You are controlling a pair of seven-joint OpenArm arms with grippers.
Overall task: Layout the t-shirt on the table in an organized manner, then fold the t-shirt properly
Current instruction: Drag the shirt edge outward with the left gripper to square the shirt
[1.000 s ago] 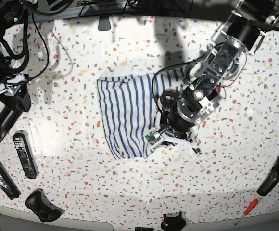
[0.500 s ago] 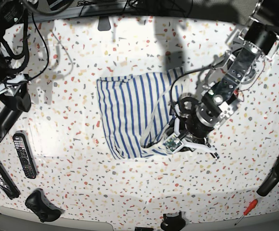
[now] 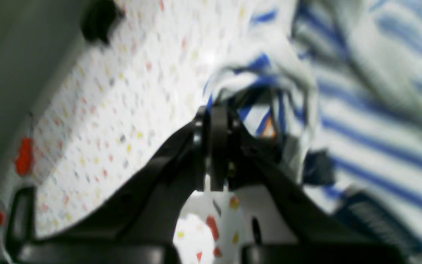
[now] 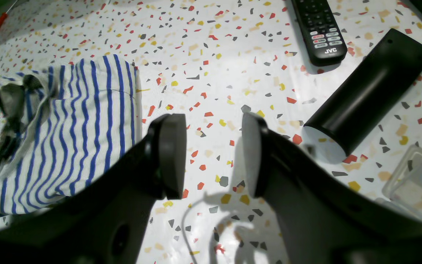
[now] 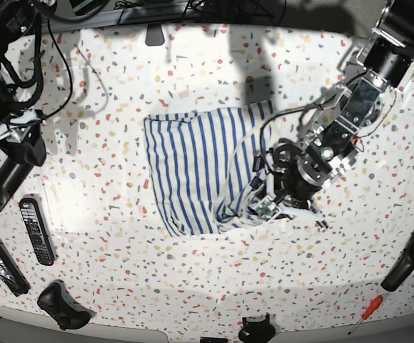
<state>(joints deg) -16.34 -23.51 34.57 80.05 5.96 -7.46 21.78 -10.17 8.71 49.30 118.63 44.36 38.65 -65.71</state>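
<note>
The blue-striped white t-shirt (image 5: 189, 168) lies partly bunched in the middle of the speckled table (image 5: 193, 275). My left gripper (image 5: 262, 207) is at the shirt's lower right corner. In the left wrist view its fingers (image 3: 214, 146) are pressed together, with a bunched fold of the t-shirt (image 3: 258, 84) caught at the tips. My right gripper (image 4: 213, 154) hovers open over bare table, well off to the shirt's side, and holds nothing. The t-shirt (image 4: 86, 124) shows at the left of that view.
A JVC remote (image 4: 321, 29), a black bar (image 4: 368, 95) and a clear plastic box (image 4: 416, 176) lie near my right gripper. A black controller (image 5: 64, 306) and a red screwdriver (image 5: 364, 313) sit along the front edge. Another black object (image 5: 405, 261) lies at the right.
My left gripper has carried the shirt's edge to the right, so the right side of the shirt is spread wider. The right arm has stayed still.
</note>
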